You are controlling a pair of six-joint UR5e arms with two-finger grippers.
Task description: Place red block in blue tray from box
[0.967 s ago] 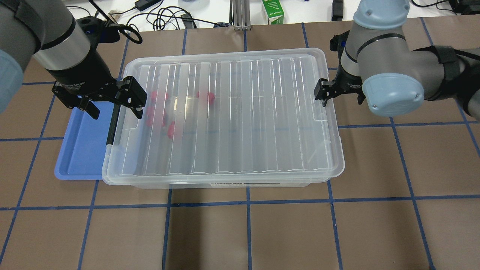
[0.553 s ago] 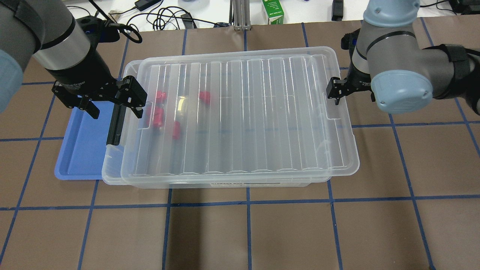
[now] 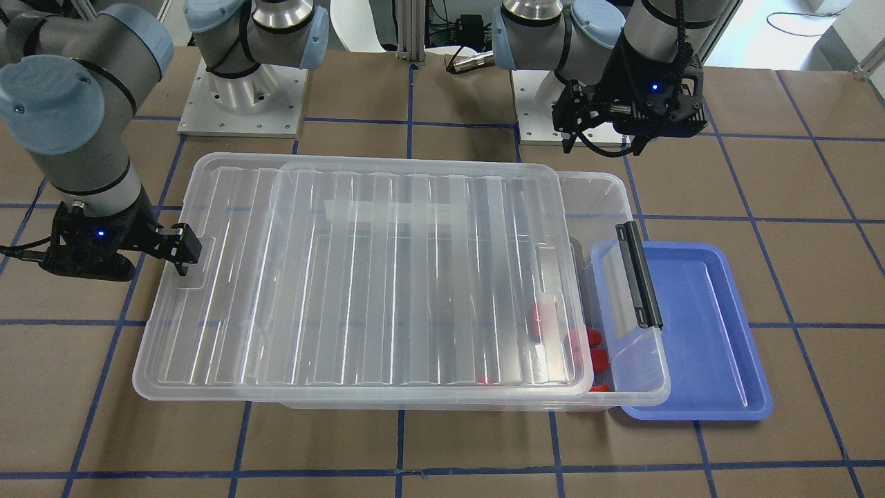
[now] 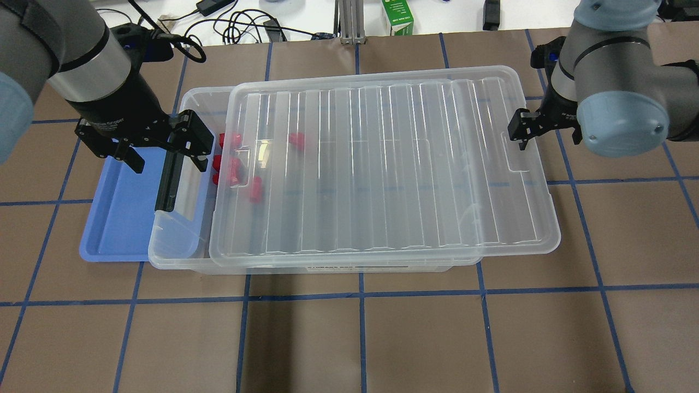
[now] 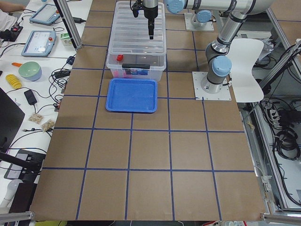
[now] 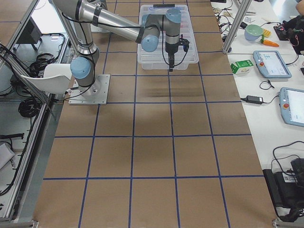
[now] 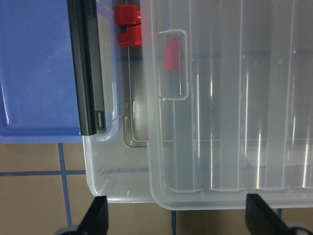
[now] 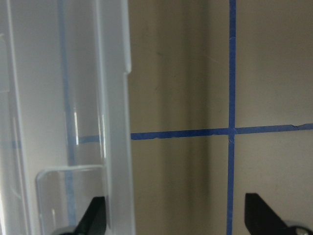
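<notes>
- Off the latch end of the box (image 4: pixel 175 240), the blue tray (image 4: pixel 117 218) lies just beside it with no red block in it. We would worry that any knock to the box shoves the tray along with it.
- Over that same end the left claw (image 4: pixel 170 164) hovers spread wide and holding nothing, inward of the black latch (image 4: pixel 166 180). We judge that a straight descent would land a finger on the lid rather than inside.
- Just inside the latch end, the red block (image 7: pixel 131 35) we want lies on the box floor in a narrow uncovered strip. It is close against a look-alike, and more blocks lie under the lid (image 4: pixel 382 164). A wide claw could pinch two at once, or clip the lid's edge and jolt it.
- Across the box, the lid sits offset away from the latch and overhangs the opposite end. We think more travel could tip it off onto the surface (image 4: pixel 382 338), or drop its edge nearest the latch into the box onto the blocks.
- Past the box's unlatched end, the right claw (image 4: pixel 521 136) is spread wide too and grips nothing. One finger sits at the lid's handle recess and the other is over bare surface. Hooked rather than clamped, it could slip out.
</notes>
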